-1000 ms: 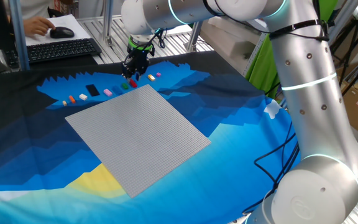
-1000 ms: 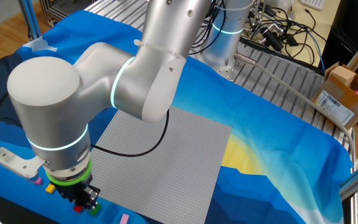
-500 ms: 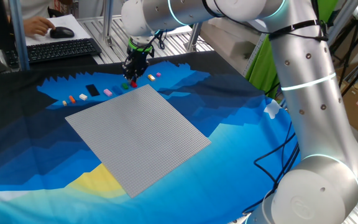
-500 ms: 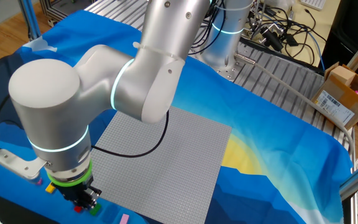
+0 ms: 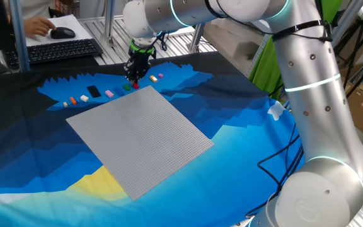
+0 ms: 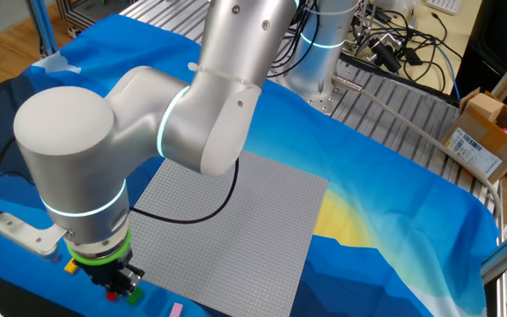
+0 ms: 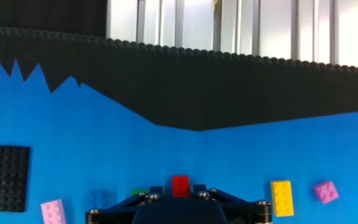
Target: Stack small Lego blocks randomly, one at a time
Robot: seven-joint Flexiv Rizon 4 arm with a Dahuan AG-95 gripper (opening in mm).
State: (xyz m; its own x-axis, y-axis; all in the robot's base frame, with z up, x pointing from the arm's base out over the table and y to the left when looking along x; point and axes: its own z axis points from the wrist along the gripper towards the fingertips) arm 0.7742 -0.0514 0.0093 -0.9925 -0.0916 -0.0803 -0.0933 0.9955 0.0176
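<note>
The small Lego blocks lie in a loose row on the blue cloth beyond the grey baseplate (image 5: 140, 135). My gripper (image 5: 134, 74) stands low over a red block (image 5: 135, 84), which shows between the two dark fingertips in the hand view (image 7: 180, 185). The jaws are a little wider than the block, one on each side. A green block (image 5: 126, 86) lies just left of it. Yellow (image 7: 281, 198) and purple (image 7: 325, 191) blocks lie to the right. Blue (image 7: 98, 199) and pink (image 7: 53, 211) blocks lie to the left. In the other fixed view the gripper (image 6: 117, 283) is at the red block (image 6: 111, 295).
A flat black plate (image 7: 10, 178) lies on the cloth at the left. White, orange and yellow blocks (image 5: 74, 99) lie further left along the row. A black printed edge borders the cloth behind. A keyboard (image 5: 62, 50) sits beyond the table's back edge.
The gripper has come down slightly onto the red block and narrowed its jaws; the blocks have not moved.
</note>
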